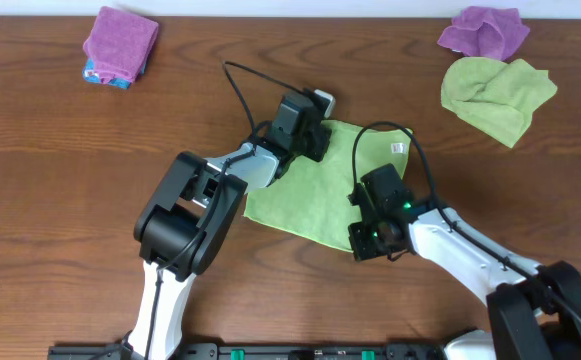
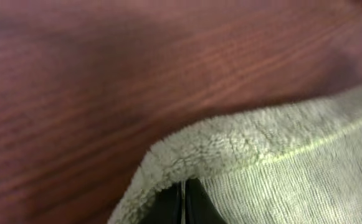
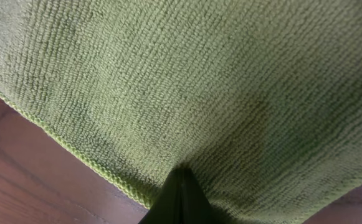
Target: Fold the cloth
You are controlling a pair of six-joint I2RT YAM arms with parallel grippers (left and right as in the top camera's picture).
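A light green cloth (image 1: 320, 185) lies on the wooden table, mostly flat, with a white tag near its far right corner. My left gripper (image 1: 310, 135) is at the cloth's far left corner and is shut on its edge; in the left wrist view the dark fingers (image 2: 184, 202) pinch the fuzzy hem (image 2: 230, 143). My right gripper (image 1: 362, 238) is at the cloth's near right corner, shut on the cloth; in the right wrist view the closed fingers (image 3: 179, 196) grip the green weave (image 3: 199, 81) just inside its stitched edge.
A folded purple cloth on a blue one (image 1: 120, 45) lies at the far left. A crumpled purple cloth (image 1: 485, 30) and a crumpled green cloth (image 1: 497, 92) lie at the far right. Black cables loop over the cloth near both grippers.
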